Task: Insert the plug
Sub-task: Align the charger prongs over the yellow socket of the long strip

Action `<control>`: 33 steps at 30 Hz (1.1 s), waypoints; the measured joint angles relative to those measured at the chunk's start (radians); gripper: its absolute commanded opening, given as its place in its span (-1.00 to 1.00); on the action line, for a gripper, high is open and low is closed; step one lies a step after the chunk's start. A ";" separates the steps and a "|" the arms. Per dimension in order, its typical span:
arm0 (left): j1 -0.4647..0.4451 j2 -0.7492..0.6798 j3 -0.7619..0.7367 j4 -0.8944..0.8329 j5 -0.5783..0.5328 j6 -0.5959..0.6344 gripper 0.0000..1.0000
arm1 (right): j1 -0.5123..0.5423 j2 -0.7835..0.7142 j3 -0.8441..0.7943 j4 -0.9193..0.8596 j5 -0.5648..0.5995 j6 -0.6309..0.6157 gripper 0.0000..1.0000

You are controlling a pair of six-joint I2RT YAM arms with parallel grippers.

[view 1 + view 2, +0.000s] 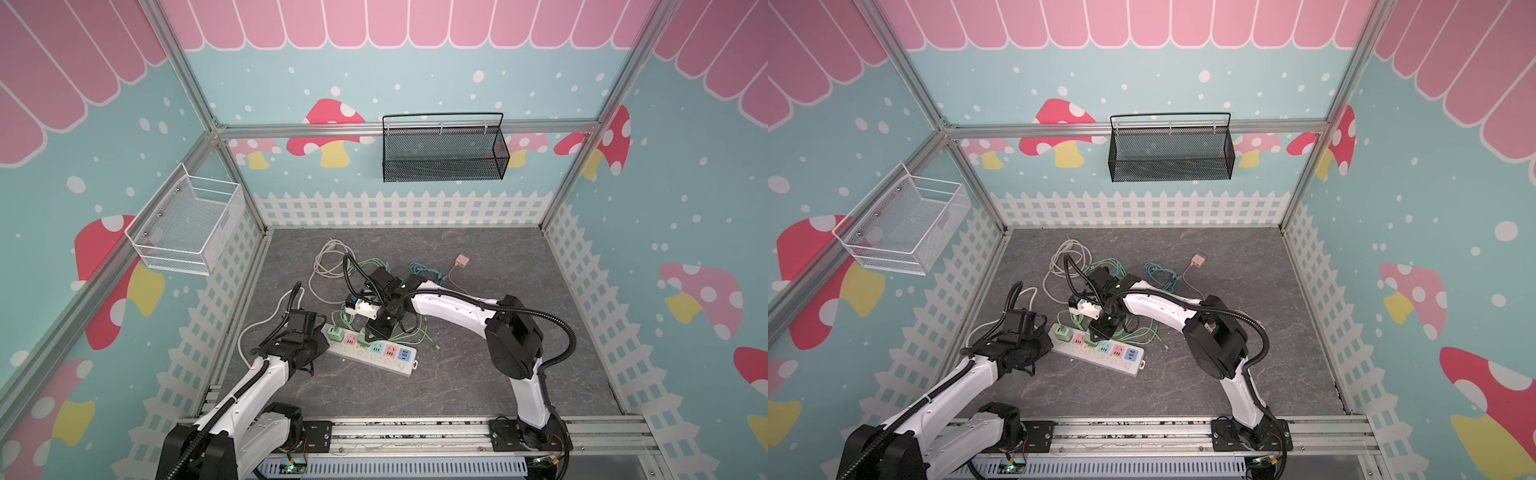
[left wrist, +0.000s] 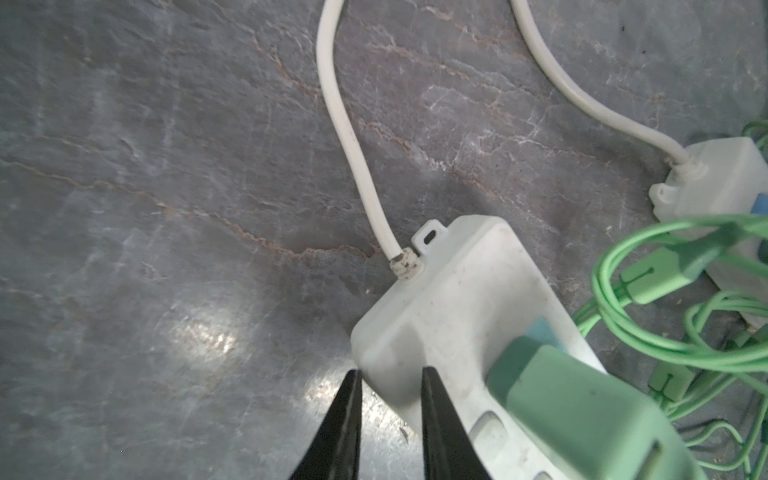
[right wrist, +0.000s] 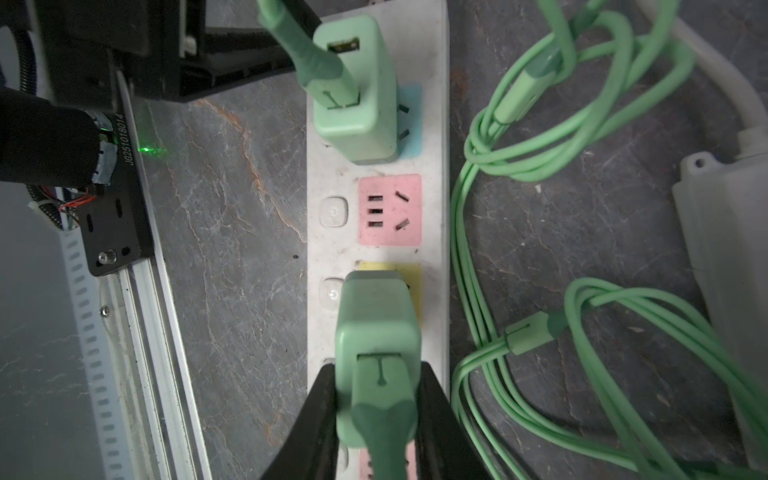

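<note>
Right gripper (image 3: 378,374) clamps the plug (image 3: 376,316) at the yellow socket (image 3: 411,274) of the power strip (image 3: 434,166); press squarely, prongs aligned. Left gripper (image 2: 388,374), jaws narrow, at the strip's cord end.

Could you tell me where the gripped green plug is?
In the right wrist view, the right gripper holds the green plug at the power strip's yellow socket, beside the pink socket.
</note>
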 measured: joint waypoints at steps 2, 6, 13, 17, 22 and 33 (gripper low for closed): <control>0.000 0.006 0.000 0.010 0.001 0.000 -0.54 | 0.006 0.008 0.008 -0.010 0.009 -0.002 -1.00; 0.003 0.013 0.000 0.025 0.002 0.002 -0.58 | 0.016 0.017 0.020 -0.022 0.029 -0.008 -1.00; 0.006 0.013 -0.001 0.029 0.003 0.003 -0.59 | 0.033 0.025 0.042 -0.046 0.071 -0.014 -1.00; 0.006 0.012 -0.003 0.031 0.008 0.003 -0.59 | 0.053 0.032 0.064 -0.066 0.123 -0.013 -1.00; 0.012 -0.001 -0.018 0.050 0.017 0.003 -0.59 | 0.079 0.032 0.070 -0.071 0.187 0.000 -1.00; 0.020 -0.012 -0.038 0.083 0.028 0.003 -0.61 | 0.119 0.053 0.093 -0.089 0.277 0.034 -1.00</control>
